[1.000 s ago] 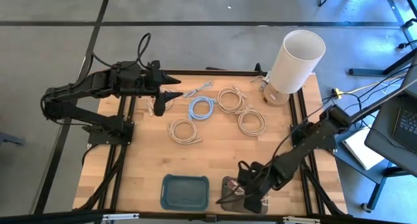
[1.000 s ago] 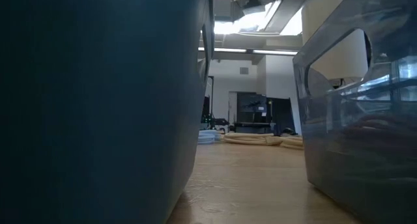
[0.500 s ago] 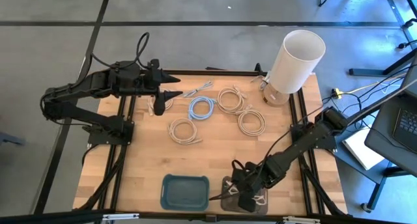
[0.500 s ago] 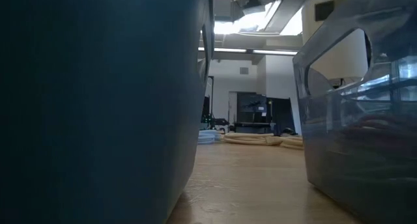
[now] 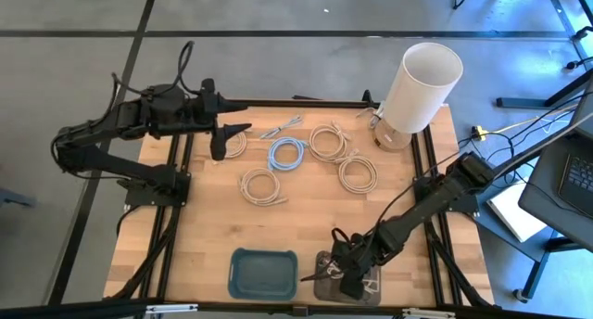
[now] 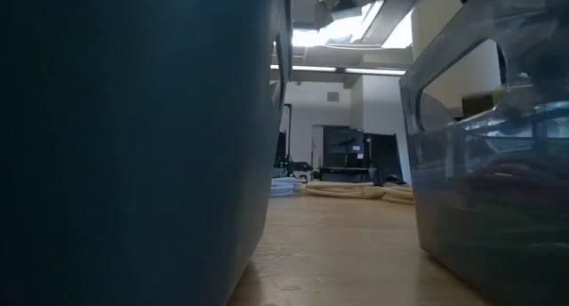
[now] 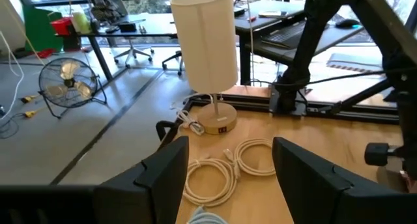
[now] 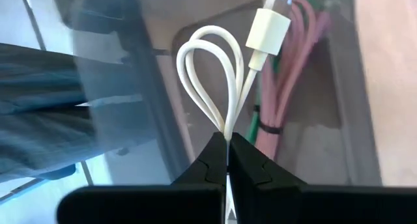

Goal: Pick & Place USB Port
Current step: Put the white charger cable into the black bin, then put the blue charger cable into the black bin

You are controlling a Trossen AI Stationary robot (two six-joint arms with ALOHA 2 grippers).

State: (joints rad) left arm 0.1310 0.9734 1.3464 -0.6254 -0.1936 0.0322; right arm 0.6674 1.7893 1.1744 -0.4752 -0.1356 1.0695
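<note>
Spanning the frame, wooden table (image 5: pixel 204 236) with white lamp (image 5: pixel 419 87) at its far right corner; left gripper (image 5: pixel 222 136) hung with fingers spread and empty above the coiled cables (image 5: pixel 263 185) at the far left; right gripper (image 8: pixel 227 160) pinched tight on looped white USB cable (image 8: pixel 212 87) over clear bin (image 5: pixel 324 282), beside teal bin (image 5: pixel 263 273).

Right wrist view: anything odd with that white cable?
Nothing damaged. The right hand is shut on the white cable, pinching it by a folded loop with the plug dangling free, over the clear bin that holds pink and green cables. Coiled cables on the table lie tidy.
</note>
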